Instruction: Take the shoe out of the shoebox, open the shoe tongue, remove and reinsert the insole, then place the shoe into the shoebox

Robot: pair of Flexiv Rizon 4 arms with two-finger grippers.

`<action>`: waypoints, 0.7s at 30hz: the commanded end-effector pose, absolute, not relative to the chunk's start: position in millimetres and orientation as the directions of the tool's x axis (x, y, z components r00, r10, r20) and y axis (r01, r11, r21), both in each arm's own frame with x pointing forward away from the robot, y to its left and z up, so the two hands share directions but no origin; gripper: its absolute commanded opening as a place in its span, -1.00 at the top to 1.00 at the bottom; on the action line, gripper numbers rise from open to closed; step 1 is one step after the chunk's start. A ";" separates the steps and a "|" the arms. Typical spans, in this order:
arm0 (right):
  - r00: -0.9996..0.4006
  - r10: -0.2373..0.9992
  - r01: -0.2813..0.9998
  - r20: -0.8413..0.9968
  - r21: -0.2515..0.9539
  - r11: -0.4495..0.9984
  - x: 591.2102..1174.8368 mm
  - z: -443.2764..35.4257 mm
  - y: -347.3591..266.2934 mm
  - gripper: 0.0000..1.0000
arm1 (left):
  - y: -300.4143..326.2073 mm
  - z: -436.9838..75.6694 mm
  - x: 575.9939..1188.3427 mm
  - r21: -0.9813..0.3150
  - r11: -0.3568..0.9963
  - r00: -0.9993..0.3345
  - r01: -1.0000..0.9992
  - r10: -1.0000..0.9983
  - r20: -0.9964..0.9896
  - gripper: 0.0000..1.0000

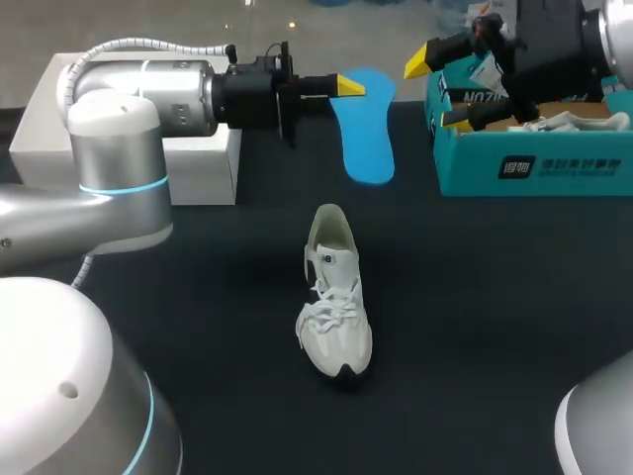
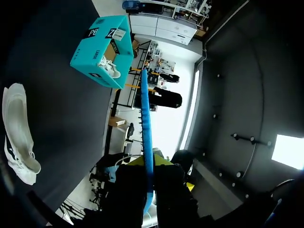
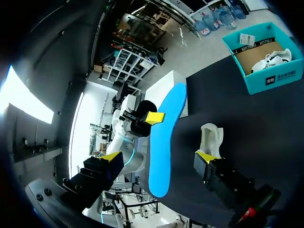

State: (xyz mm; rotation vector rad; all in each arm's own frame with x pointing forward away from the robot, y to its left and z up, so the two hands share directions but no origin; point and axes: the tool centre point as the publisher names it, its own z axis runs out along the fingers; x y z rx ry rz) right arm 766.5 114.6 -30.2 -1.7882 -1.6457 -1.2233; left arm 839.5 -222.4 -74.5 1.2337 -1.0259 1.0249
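Observation:
A white sneaker (image 1: 334, 297) lies on the black table, toe toward the front edge. My left gripper (image 1: 346, 86) is shut on one end of the blue insole (image 1: 368, 139), which hangs in the air behind the shoe. In the left wrist view the insole (image 2: 146, 123) shows edge-on, rising out of the gripper (image 2: 148, 164). My right gripper (image 1: 438, 91) stands open just right of the insole, in front of the teal shoebox (image 1: 534, 168). In the right wrist view the insole (image 3: 166, 142) is ahead of the open right gripper (image 3: 159, 159), untouched, with the shoe (image 3: 211, 135) to its right.
A second white shoe (image 1: 564, 121) lies inside the shoebox at the back right. A white box (image 1: 49, 119) stands at the back left, behind my left arm. The teal box (image 2: 102, 52) and the sneaker (image 2: 16, 133) also show in the left wrist view.

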 end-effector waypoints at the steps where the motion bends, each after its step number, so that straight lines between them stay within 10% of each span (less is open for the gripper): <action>1: -0.200 0.189 0.921 0.961 0.250 -0.299 762.5 -53.0 107.2 -1.00 | -219.6 -74.0 840.2 0.215 0.053 0.218 -0.975 0.041 0.975 1.00; 21: -0.200 0.131 0.933 0.971 0.230 -0.278 761.0 -59.4 97.8 -1.00 | -218.2 -74.3 838.1 0.220 0.056 0.223 -0.974 0.047 0.974 1.00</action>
